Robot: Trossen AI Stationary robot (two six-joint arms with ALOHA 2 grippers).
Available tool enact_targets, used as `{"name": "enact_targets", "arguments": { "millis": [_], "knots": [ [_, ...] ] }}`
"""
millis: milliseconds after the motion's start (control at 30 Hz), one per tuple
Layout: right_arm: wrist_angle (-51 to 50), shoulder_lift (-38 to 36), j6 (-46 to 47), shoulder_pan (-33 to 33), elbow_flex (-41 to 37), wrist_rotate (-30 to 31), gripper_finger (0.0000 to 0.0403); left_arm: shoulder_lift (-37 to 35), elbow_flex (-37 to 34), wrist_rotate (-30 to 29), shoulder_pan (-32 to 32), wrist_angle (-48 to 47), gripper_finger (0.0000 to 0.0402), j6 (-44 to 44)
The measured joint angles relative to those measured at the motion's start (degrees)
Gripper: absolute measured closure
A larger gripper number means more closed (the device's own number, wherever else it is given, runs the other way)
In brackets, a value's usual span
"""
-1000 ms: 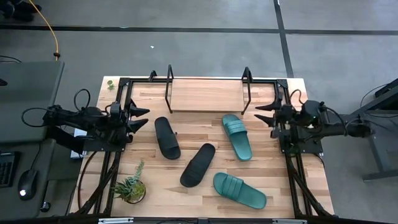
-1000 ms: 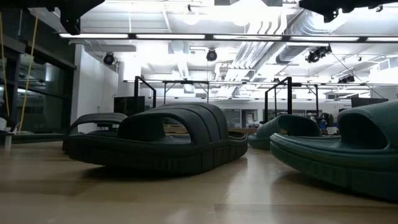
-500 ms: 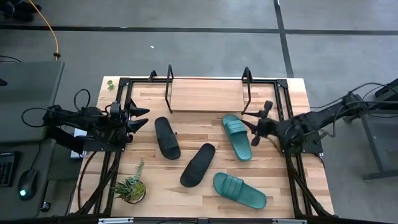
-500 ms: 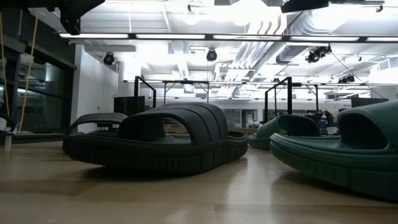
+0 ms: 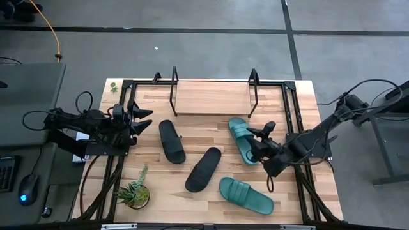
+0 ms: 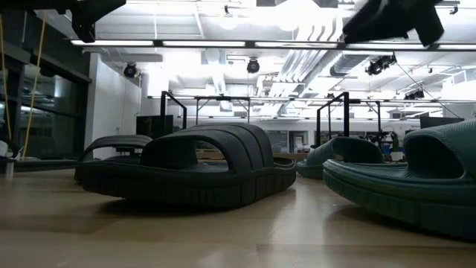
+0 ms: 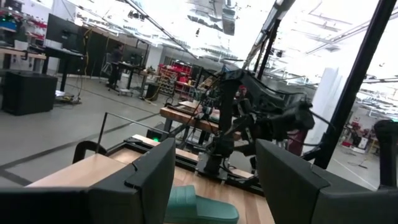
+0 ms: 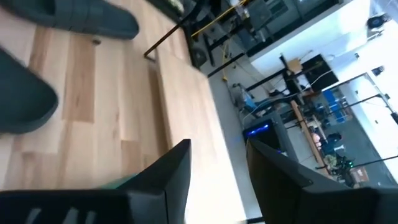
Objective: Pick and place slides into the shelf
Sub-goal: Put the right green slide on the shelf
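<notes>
Directly beneath my right gripper [image 5: 259, 142] lies one teal slide [image 5: 243, 140], the rearward of the two green ones; my fingers [image 8: 177, 168] stand apart with a clear gap between them, holding nothing, and a strip of teal shows at their base in my right wrist view. Just in front of this gripper, nearer the table's front edge, lies the second teal slide [image 5: 246, 195]. To its left, a black slide [image 5: 203, 168] lies diagonally on the butcher-block tabletop [image 5: 160, 191], and farther left a second black slide [image 5: 171, 141] lies nearly lengthwise. Behind the gripper and slightly left stands the shelf [image 5: 211, 98], a light board between two black wire brackets, with no slide on it. My left gripper [image 5: 144, 119] waits well apart at the table's left edge, beside the second black slide, its fingers [image 7: 140, 180] spread and empty. A small potted plant [image 5: 133, 192] stands at the front left corner.
</notes>
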Motion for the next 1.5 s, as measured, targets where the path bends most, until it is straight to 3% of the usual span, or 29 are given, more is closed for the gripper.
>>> {"name": "enact_targets", "arguments": {
  "millis": [467,767,1067,1500],
  "knots": [
    [-14.8,9.9,17.3,-0.1,0.0,-5.4,0.0171,0.0,0.0,0.0,0.0,0.0,0.0195,0.0],
    [-20.3,16.2,25.0,-2.0,-0.1,-8.1,0.0157,0.0,0.0,0.0,0.0,-0.1,0.0195,0.5],
    [-10.7,17.0,25.6,-6.7,-7.5,-13.2,0.0157,0.0,0.0,0.0,0.0,-0.1,0.0195,0.5],
    [4.6,17.0,14.0,-14.2,-9.1,-15.3,0.0157,0.0,0.0,-0.8,0.0,-0.1,0.0195,0.5]
  ]
}}
